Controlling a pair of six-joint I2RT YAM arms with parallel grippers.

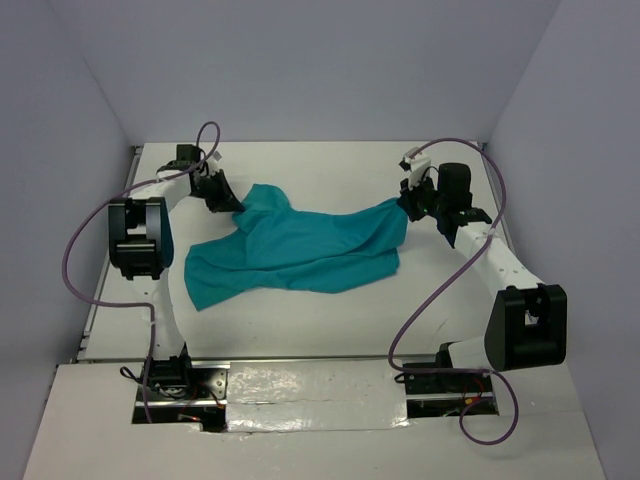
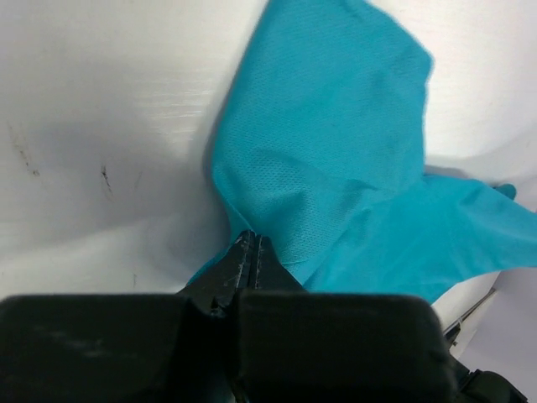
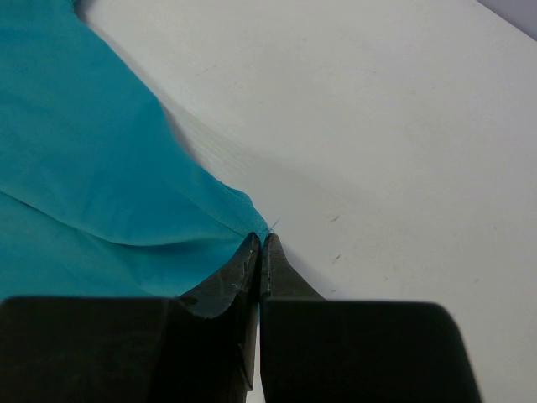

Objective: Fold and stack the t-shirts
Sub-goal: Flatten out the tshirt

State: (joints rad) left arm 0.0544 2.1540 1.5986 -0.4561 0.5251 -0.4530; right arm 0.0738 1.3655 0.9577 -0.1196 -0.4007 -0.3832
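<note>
Teal t-shirt (image 1: 300, 250) lay on the white table (image 1: 300, 330), roughly midway between my two arms, crumpled and unfolded. In the top view its far-left part rose to a peak at my left gripper (image 1: 232, 202). Its far-right part was drawn out to my right gripper (image 1: 407, 207), and the cloth between them ran across as a creased band. A broad lobe spread flat toward the near-left side of the table.

Left wrist view: my left gripper (image 2: 252, 245) had its jaws pressed together with no gap visible. The t-shirt (image 2: 336, 168) was gathered at the fingertips, and teal cloth showed on both sides of the fingers. I recorded this gripper as clamped on the cloth. The fine mesh weave was legible there.

Right wrist view: my right gripper (image 3: 262, 241) had its jaws nearly flush, with a thin sliver of teal between them. An edge of the t-shirt (image 3: 84, 168) ended at the fingertips, so this gripper was likewise clamped on the cloth. White table surface showed to the right of the fingers.

I could not tell whether either held part was a sleeve, a hem or a shoulder.

A purple cable (image 1: 75, 240) looped along each arm. Plain pale walls (image 1: 300, 60) enclosed the table on three sides.
</note>
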